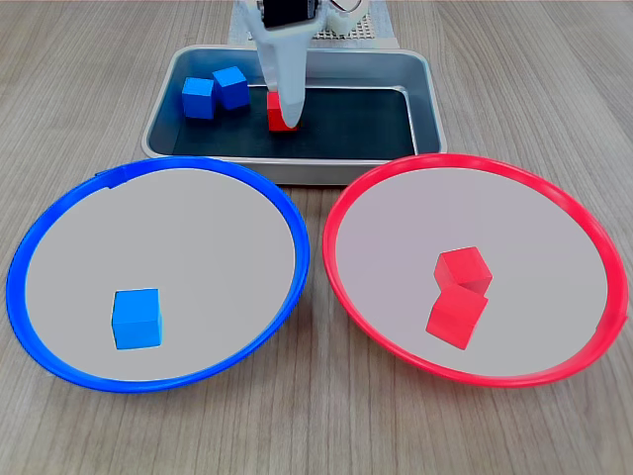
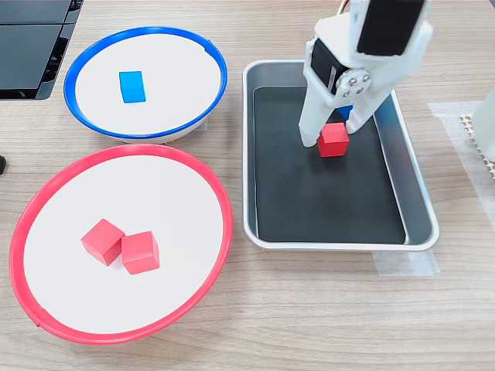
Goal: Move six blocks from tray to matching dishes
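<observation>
Inside the tray (image 1: 356, 124) (image 2: 325, 201), my white gripper (image 1: 285, 107) (image 2: 332, 131) reaches down with a finger on each side of a red block (image 1: 279, 114) (image 2: 333, 140) that rests on the black bottom. The fingers look pressed against it. Two blue blocks (image 1: 199, 98) (image 1: 231, 87) sit at the tray's far left in the first exterior view; the arm hides most of them in the second exterior view. The blue-rimmed dish (image 1: 198, 247) (image 2: 170, 77) holds one blue block (image 1: 136, 318) (image 2: 132, 86). Two touching red blocks (image 1: 463, 269) (image 1: 456, 317) lie in the red-rimmed dish (image 1: 396, 237) (image 2: 155, 193).
A dark flat device (image 2: 31, 39) lies at the second exterior view's top left. A white mesh piece (image 2: 476, 127) sits at its right edge. The arm's base (image 1: 336, 20) stands behind the tray. Wood tabletop surrounds both dishes.
</observation>
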You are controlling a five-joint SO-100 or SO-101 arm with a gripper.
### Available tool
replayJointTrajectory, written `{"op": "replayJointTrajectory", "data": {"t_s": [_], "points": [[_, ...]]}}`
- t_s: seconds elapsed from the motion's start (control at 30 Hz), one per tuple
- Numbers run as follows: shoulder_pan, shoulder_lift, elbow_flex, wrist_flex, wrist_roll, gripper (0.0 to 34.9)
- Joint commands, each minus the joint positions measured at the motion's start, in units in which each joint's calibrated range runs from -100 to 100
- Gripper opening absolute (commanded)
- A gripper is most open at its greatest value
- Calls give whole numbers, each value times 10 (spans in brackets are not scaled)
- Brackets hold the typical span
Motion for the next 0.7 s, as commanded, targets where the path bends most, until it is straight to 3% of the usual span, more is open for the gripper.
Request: {"op": "replayJointTrajectory", "data": {"t_s": [0.0, 0.07, 0.1, 0.23, 0.37, 0.5, 0.6, 0.67], "points": [[-5, 6, 2, -17, -5, 113], [-9, 15, -10, -21, -8, 17], [-11, 19, -23, -18, -10, 4], [-37, 42, -134, 36, -22, 2], [-110, 94, -348, 96, -67, 2], [-193, 203, -541, 56, -120, 2], [-228, 276, -591, 16, -128, 2], [-238, 307, -589, -4, -123, 54]]}}
